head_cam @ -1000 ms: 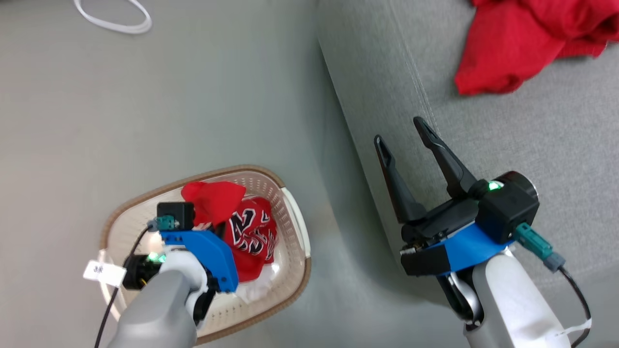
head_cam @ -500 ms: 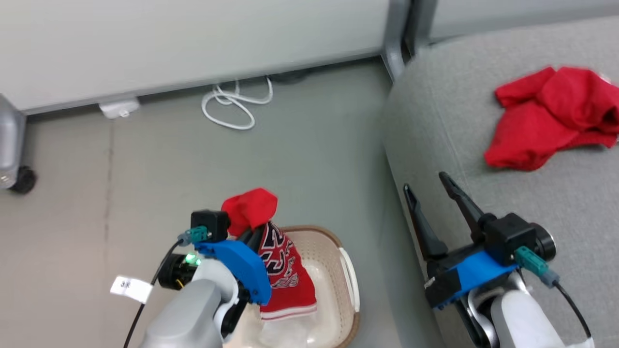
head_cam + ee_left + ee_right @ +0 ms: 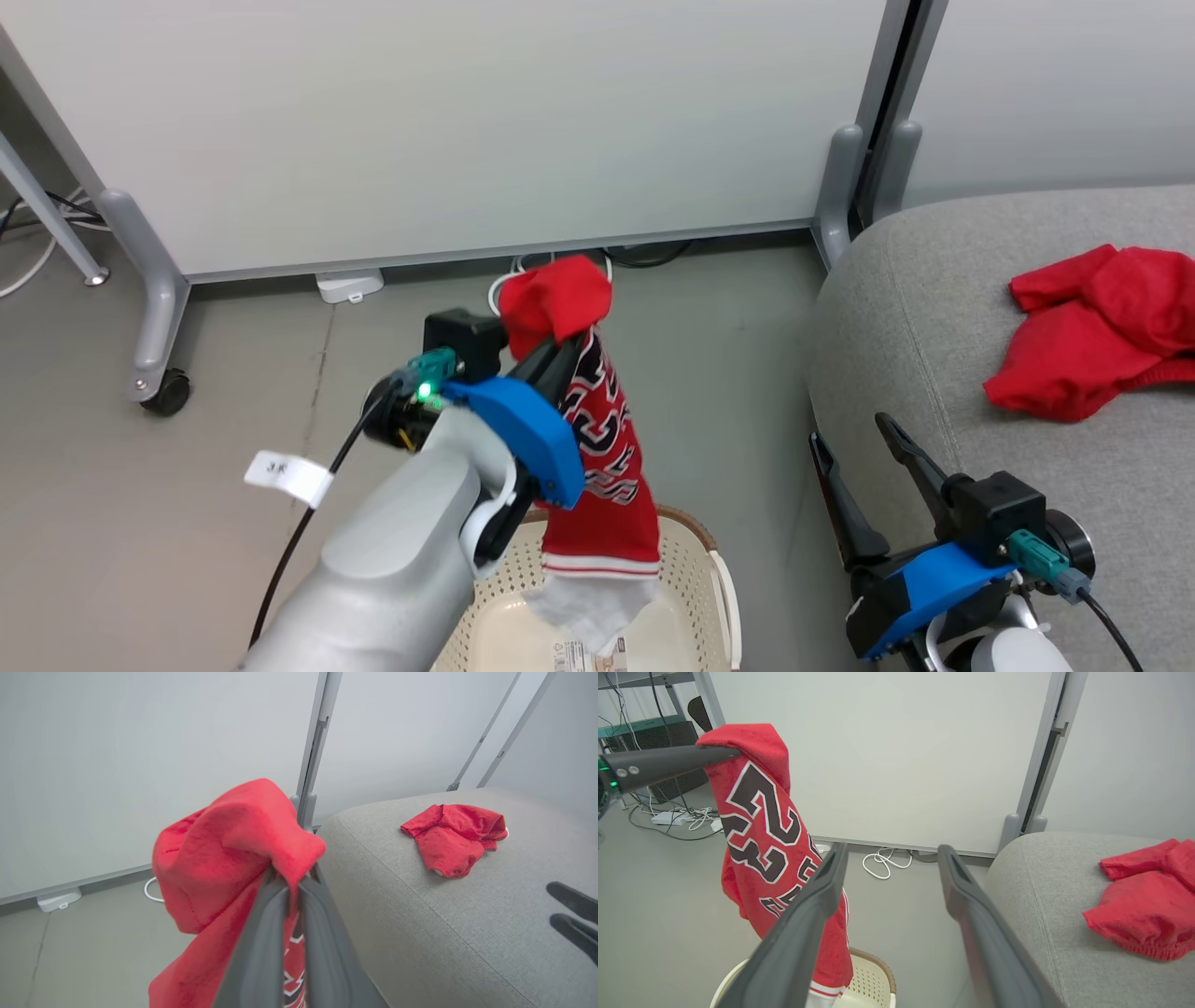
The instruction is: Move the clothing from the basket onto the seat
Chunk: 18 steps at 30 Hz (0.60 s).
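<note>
left gripper (image 3: 569, 341): clenched on a bunched fold of the lettered red jersey (image 3: 607, 448), holding it up in the air in front of the white partition (image 3: 467, 121).
lettered red jersey: hangs straight down from the fingers, its white-striped hem over the basket (image 3: 719, 579); I can't tell whether it clears the rim.
basket: on the floor, just beside the sofa seat (image 3: 934, 308).
right gripper (image 3: 850, 431): fingers spread wide, nothing between them, by the seat's left edge.
plain red garment (image 3: 1092, 341): crumpled on the sofa seat, well apart from both grippers.
</note>
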Tool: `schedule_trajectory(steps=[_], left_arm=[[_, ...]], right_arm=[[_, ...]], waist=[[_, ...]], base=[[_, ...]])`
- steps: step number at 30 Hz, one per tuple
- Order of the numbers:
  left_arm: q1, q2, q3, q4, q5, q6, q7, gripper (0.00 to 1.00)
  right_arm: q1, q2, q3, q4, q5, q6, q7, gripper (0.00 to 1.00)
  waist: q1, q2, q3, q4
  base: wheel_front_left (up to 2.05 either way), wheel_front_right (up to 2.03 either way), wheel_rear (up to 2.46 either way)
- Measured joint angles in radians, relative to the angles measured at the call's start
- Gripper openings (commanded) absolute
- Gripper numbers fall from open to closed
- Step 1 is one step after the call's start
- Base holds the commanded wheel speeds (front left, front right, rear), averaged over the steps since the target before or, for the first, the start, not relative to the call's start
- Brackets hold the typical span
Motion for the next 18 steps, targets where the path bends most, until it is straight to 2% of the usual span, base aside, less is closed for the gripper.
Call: schedule_trajectory(steps=[12, 18], left_arm=[[-0.158, -0.017, -0.042, -0.093, 0.031, 0.000, 0.026, 0.00], [-0.169, -0.021, -0.058, -0.119, 0.029, 0.002, 0.036, 0.00]], right_arm=[[0.020, 0.000, 0.022, -0.012, 0.008, 0.000, 0.030, 1.00], [0.020, 0.000, 0.035, -0.011, 0.015, 0.000, 0.031, 1.00]], waist=[[0.0001, 0.0000, -0.029, 0.025], [0.0001, 0.0000, -0.026, 0.030]], base=[[0.00, 0.00, 0.00], [0.00, 0.00, 0.00]])
